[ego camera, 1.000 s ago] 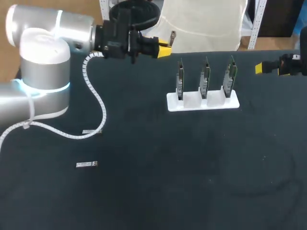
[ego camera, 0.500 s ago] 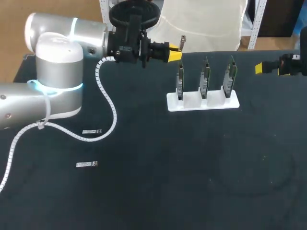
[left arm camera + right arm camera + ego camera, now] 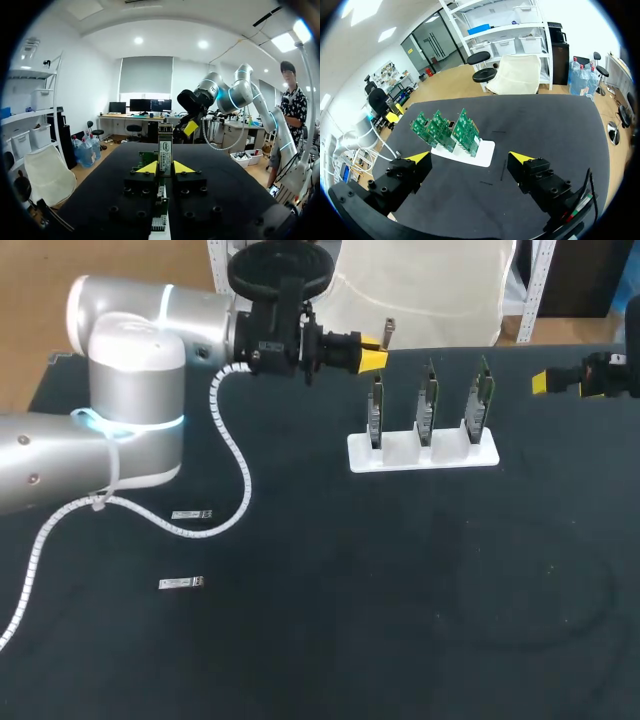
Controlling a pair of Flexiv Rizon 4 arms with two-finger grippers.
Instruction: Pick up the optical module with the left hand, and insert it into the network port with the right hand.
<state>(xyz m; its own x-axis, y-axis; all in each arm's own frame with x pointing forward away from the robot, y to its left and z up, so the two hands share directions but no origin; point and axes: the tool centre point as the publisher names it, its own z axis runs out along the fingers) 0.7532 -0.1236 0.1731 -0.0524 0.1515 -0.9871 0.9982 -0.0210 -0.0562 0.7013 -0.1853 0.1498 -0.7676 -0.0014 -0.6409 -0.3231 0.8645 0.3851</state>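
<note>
The left gripper [image 3: 372, 358] is closed on an optical module [image 3: 165, 147] and holds it upright near the far edge of the desk [image 3: 400, 620], close to three network cards [image 3: 428, 405] that stand in a white holder [image 3: 400, 454]. The right gripper [image 3: 471, 158] has its fingers wide open, at the far right corner. Two other modules [image 3: 181, 583] lie flat toward the left edge.

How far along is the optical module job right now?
Pickup looks done: the left tool is shut on an optical module, held up near the cards. In hand: the module, not yet passed over. The right tool sits open and empty, apart from it. Left: handing it over and plugging it into a card.
</note>
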